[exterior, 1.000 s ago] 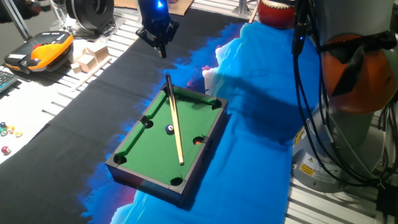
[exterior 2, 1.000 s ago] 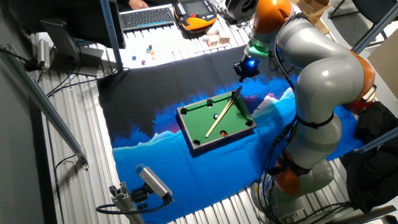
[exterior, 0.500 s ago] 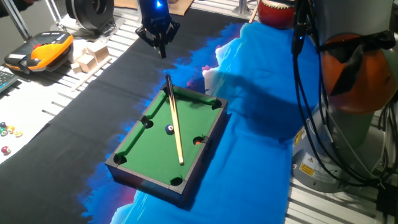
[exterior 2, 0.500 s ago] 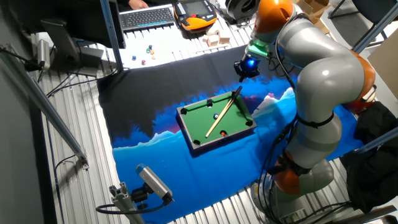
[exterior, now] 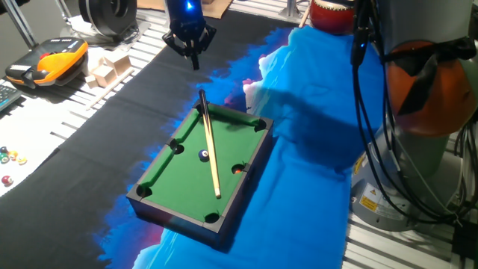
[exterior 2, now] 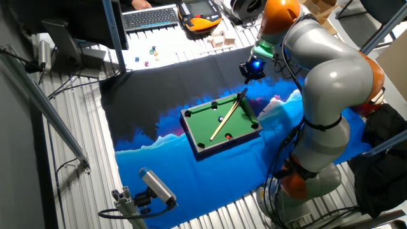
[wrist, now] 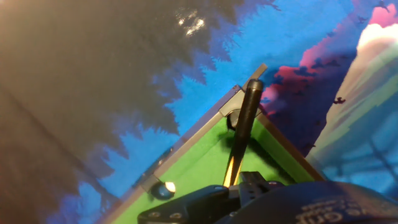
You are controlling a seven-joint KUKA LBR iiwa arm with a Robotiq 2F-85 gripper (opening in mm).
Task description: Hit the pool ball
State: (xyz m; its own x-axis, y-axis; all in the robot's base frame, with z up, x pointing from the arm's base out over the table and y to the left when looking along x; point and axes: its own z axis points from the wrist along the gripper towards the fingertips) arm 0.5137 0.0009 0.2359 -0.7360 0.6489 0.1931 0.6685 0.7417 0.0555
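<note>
- One fixed view: the gripper [exterior: 193,52] hangs above the black cloth at 12 o'clock from the miniature pool table [exterior: 202,172], well apart from it; its fingers look pressed together, holding nothing. The pool ball [exterior: 203,155] sits mid-felt, just beside the cue [exterior: 209,143] on its 9 o'clock side (whether they touch I cannot tell). The cue's dark butt sticks out over the far rail. An orange-red ball [exterior: 237,169] lies by the 3 o'clock side pocket.
- The other fixed view: the gripper [exterior 2: 252,69] hovers at 1 o'clock from the table [exterior 2: 219,124]. The pool ball [exterior 2: 220,119] lies near the centre, beside the cue [exterior 2: 230,113].
- Hand view: the cue butt [wrist: 247,106] rests over a corner pocket; the gripper's own fingers are blurred here.
</note>
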